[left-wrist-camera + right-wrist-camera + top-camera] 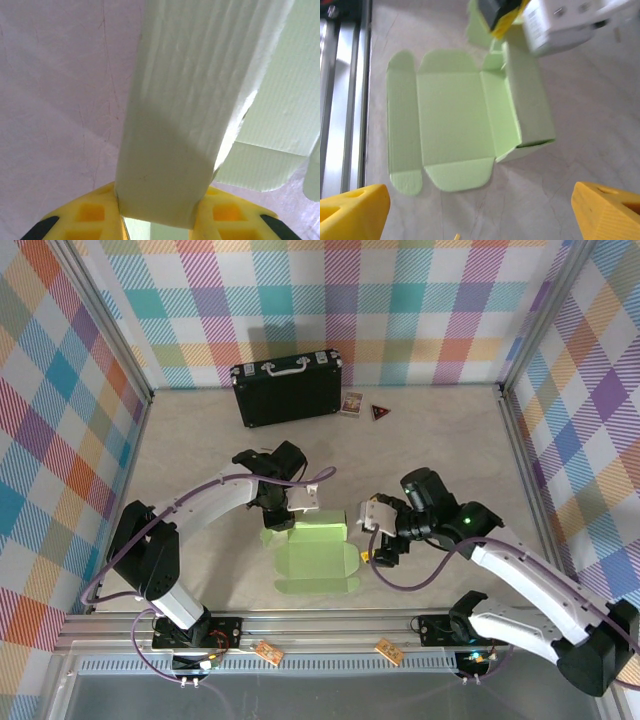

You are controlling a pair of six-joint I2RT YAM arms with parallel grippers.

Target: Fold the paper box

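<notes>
Partly folded pale green card box, long axis left-to-right on the bench; left jaws pinch its far wall, empty right jaws gape just beside its right edge.

I am wearing glossy white shells along my left arm and my right arm, with chunky black housings bulging at every joint. A thin purple cable is looping beside each arm. A small green light is glowing on my right wrist housing. My left gripper has a white boxy body with small dark print. Its bright yellow plastic fingers are showing moulded square pockets and black edge strips. My right gripper is showing the same yellow on its fingers.
</notes>
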